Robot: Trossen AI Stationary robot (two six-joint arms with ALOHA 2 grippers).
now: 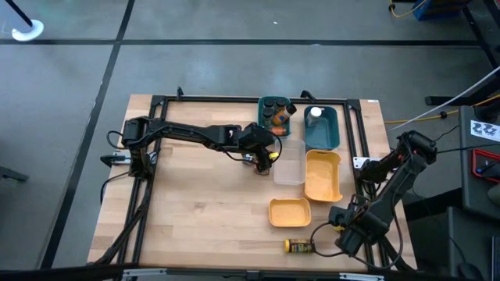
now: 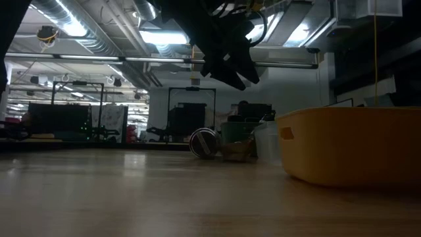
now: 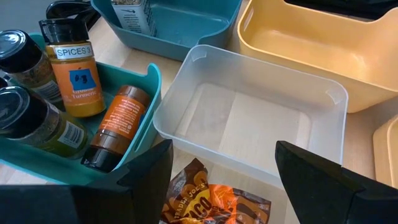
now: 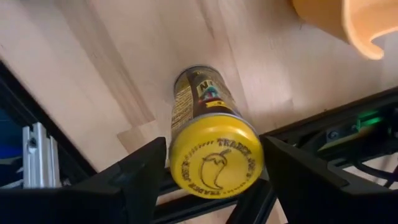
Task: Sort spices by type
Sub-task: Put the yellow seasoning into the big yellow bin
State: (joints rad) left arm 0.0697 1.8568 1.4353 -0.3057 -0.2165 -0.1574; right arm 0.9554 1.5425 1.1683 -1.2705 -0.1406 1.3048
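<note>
Spice jar (image 1: 298,247) lies on the wooden table (image 1: 203,203) near its frame.

Even overhead light falls on the bench (image 1: 203,195) in the high view, with soft shadows. The low view is dim and backlit: ceiling lamps (image 2: 158,36) glare at 12 o'clock, leaving the arm a silhouette. In the right wrist view, the yellow lid (image 4: 214,165) near 6 o'clock is slightly blurred.

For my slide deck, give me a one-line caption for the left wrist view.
Left gripper, open, hovers over an orange-brown packet beside the empty clear bin and teal bin of spice jars.
</note>
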